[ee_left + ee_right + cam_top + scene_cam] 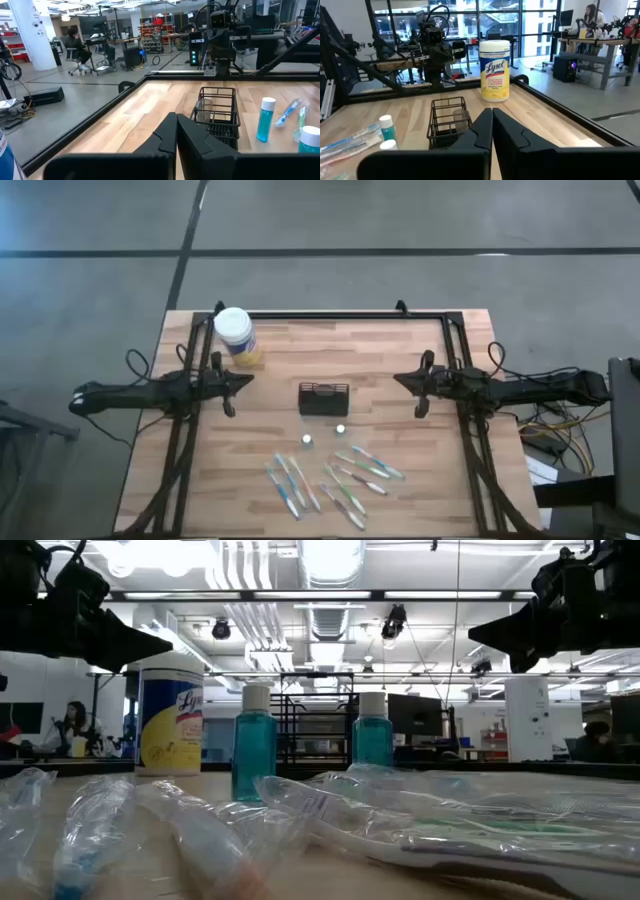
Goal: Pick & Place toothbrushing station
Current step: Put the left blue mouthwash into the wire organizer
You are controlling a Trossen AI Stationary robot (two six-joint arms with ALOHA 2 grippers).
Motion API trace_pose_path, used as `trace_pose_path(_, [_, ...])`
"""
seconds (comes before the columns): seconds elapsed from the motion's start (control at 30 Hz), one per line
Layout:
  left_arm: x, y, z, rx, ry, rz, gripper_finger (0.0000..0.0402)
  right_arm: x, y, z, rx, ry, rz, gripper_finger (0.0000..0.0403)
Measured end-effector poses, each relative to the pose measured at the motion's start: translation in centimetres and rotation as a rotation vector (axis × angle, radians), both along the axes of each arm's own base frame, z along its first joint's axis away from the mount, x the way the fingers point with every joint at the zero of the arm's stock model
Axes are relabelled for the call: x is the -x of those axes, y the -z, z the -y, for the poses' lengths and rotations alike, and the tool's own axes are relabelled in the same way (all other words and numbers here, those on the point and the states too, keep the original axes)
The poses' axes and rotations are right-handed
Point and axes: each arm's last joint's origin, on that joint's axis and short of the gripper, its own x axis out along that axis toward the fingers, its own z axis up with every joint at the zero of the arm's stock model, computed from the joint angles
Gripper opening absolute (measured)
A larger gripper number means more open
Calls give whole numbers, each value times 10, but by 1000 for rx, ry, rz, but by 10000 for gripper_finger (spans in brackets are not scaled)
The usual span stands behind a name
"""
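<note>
Black mesh toothbrushing station (324, 398): midway between the pressed-together left gripper (243, 381) and right gripper (402, 381), untouched; right wrist and low views read the Lysol canister (494, 70) label.

Both dark six-joint arms reach inward, level, from opp. table sides, raised off the wood. Left two-finger gripper (243, 380) fingers pressed together; right two-finger gripper (403, 381) likewise, tips facing each other, well apart.
</note>
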Motion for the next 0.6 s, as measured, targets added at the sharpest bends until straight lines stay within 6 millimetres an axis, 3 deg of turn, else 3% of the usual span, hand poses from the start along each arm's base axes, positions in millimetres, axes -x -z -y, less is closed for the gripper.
trace_pose_path(0.27, [0, 0, 0, -102, 3, -29, 10, 0, 0, -2, 5, -64, -1, 8])
trace_pose_path(0.6, [0, -1, 0, -50, -1, -1, 10, 0, 0, -2, 30, -68, -6, 8])
